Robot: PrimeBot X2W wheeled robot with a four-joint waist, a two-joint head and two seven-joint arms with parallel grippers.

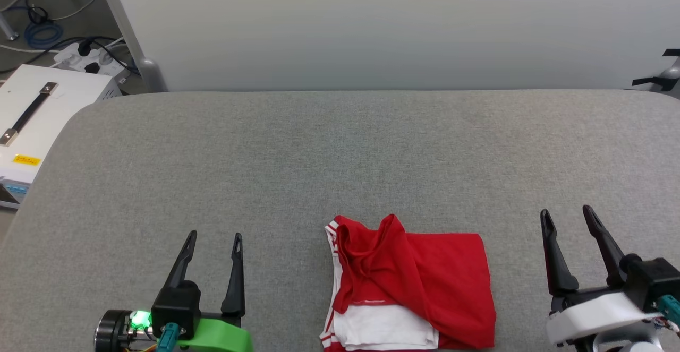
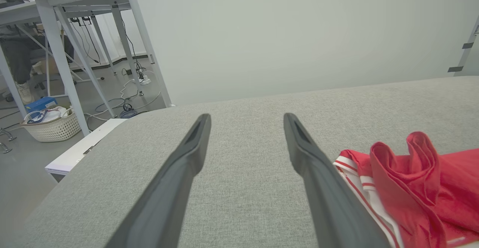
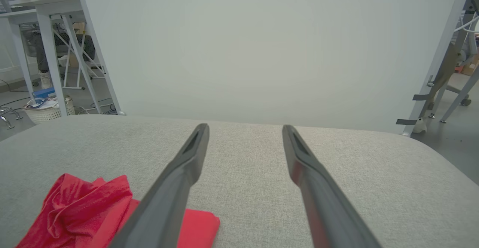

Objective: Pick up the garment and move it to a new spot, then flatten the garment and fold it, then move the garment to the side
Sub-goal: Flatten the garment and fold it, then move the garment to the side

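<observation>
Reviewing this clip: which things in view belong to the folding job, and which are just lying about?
Part of the job:
- red garment, rumpled on the grey table
- left claw and right claw, both open, either side of it

Lying about:
- white case
- power strip
- blue cable coil
- woven basket

Work surface: a grey fabric-covered table (image 1: 340, 150) with rounded corners. A plain white partition panel (image 1: 372, 23) stands behind the table's far edge. A white case (image 1: 37, 113) with a black strap handle and a yellow label sits beside the table's left edge. Beyond the table's far left corner, on the floor, are a white power strip (image 1: 87, 57) with black plugs and a coiled blue cable (image 1: 42, 34). Further left of the table, a white woven basket (image 2: 52, 126) sits by the leg of a white-framed desk (image 2: 60, 59).
</observation>
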